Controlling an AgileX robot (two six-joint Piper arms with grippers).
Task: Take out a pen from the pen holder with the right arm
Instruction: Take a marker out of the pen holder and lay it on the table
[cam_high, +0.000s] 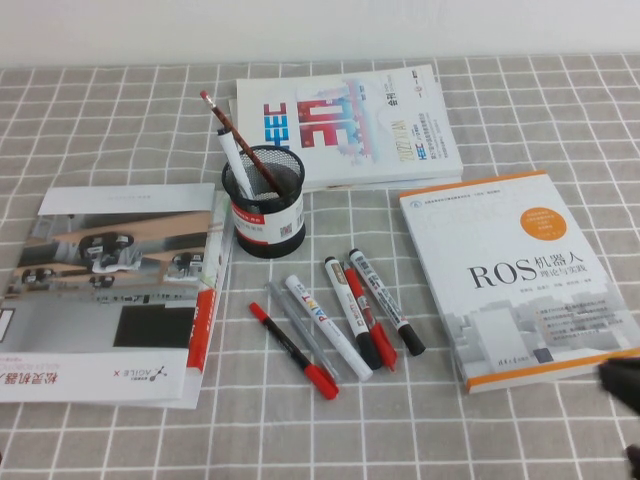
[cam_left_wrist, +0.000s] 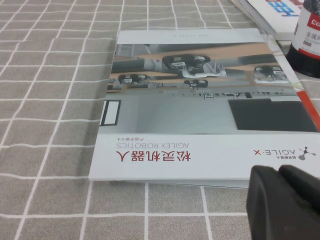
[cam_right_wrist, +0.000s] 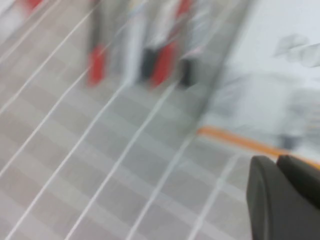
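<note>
The black mesh pen holder (cam_high: 265, 215) stands upright mid-table, with a white marker (cam_high: 237, 165) and a red-tipped brown pencil (cam_high: 215, 112) leaning out of it to the left. In front of it several pens (cam_high: 335, 315) lie side by side on the cloth; the right wrist view shows these pens (cam_right_wrist: 150, 60) blurred. My right gripper (cam_high: 615, 380) (cam_right_wrist: 277, 160) is at the table's near right, by the near corner of the ROS book, shut and holding nothing. My left gripper (cam_left_wrist: 279, 170), shut and holding nothing, hovers over the near edge of the brochure; the high view does not show it.
A ROS book (cam_high: 510, 275) with an orange edge lies to the right of the pens. A HEC book (cam_high: 350, 120) lies behind the holder. A large AgileX brochure (cam_high: 110, 290) (cam_left_wrist: 200, 110) covers the left side. A grey checked cloth (cam_high: 420, 430) covers the table.
</note>
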